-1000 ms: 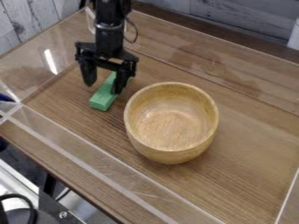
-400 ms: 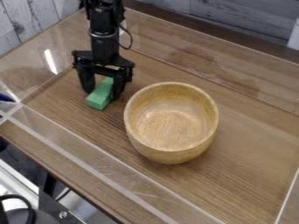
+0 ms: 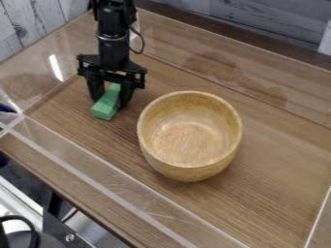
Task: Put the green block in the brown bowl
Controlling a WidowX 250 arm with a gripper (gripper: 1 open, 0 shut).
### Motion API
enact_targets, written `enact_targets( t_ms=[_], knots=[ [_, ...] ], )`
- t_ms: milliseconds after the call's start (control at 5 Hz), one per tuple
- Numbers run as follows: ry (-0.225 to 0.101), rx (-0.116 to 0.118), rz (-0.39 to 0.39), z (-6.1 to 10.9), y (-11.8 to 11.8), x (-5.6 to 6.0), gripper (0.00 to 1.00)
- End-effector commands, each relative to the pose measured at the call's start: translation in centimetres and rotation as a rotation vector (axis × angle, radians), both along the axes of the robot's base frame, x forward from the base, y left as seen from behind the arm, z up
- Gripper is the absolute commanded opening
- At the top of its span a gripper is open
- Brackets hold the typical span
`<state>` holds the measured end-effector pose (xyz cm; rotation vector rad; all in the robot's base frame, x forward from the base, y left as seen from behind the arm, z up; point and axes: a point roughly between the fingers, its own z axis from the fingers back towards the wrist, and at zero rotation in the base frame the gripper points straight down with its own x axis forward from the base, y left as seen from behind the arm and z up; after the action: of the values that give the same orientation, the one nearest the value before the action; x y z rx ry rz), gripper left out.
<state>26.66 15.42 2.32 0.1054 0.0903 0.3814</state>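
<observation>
Wooden table [image 3: 272,160] — brown bowl [image 3: 189,145] and green block [image 3: 106,105] lie on it.

A wooden worktop [image 3: 277,194] with visible grain spreads across the view. Dark cables [image 3: 18,232] curl at its lower left corner, beside a small pale object [image 3: 70,237], too small to identify. A bright glare spot [image 3: 56,68] shows near the left edge.

Bright glare spots the glossy table's left.
</observation>
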Motion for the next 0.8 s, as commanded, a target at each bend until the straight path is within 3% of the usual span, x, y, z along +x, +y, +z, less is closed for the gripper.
enact_targets(
  t_ms=[0, 200, 400, 600],
  knots=[
    [-0.069, 0.017, -0.007, 2.6, 0.8, 0.8, 0.0],
    [-0.096, 0.002, -0.024, 4.5, 0.8, 0.7, 0.0],
    [-0.159, -0.04, -0.03, 8.8, 0.5, -0.5, 0.0],
    [-0.181, -0.092, -0.072, 11.5, -1.4, -2.3, 0.0]
  ],
)
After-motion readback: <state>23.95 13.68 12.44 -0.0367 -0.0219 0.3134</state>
